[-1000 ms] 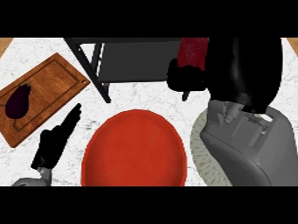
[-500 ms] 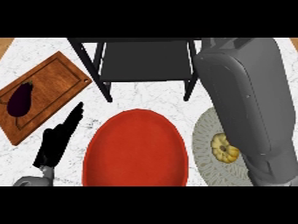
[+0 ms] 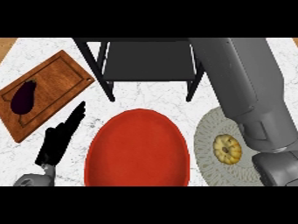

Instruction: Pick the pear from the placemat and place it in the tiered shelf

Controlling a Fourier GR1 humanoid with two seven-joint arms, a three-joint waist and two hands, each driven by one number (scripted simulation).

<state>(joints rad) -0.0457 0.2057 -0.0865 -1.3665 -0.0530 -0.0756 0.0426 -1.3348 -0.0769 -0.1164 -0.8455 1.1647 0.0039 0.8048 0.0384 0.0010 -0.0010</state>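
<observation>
Along the counter's (image 3: pixel 144 94) left edge a wooden cutting board (image 3: pixel 45 94) lies at an angle, with a dark eggplant (image 3: pixel 23 97) on it toward the outer side.

Just beside the board's near end, the left hand (image 3: pixel 59 138) rests on the marble with its fingers straight and together, pointing toward the far edge. It is released and holds nothing.

At the middle of the near edge lies a red oval placemat (image 3: pixel 138 148). No pear shows on it.

Behind the placemat, against the far edge, stands the black tiered shelf (image 3: pixel 148 61). The dark tier that shows carries no visible object; the right part of the shelf is covered by the forearm.

Toward the right edge lies a pale round woven mat (image 3: pixel 212 148) with a small yellow pumpkin on it, partly covered by the right forearm (image 3: pixel 248 87). The forearm rises from the lower right corner and extends past the shelf's right side to the top of the view. The right hand is out of sight, so its state cannot be told.

The pear shows nowhere. Judgement: the pick appears done, since the placemat is bare. Placement in the shelf cannot be confirmed and is probably under way. Release and withdrawal of the right arm remain.
</observation>
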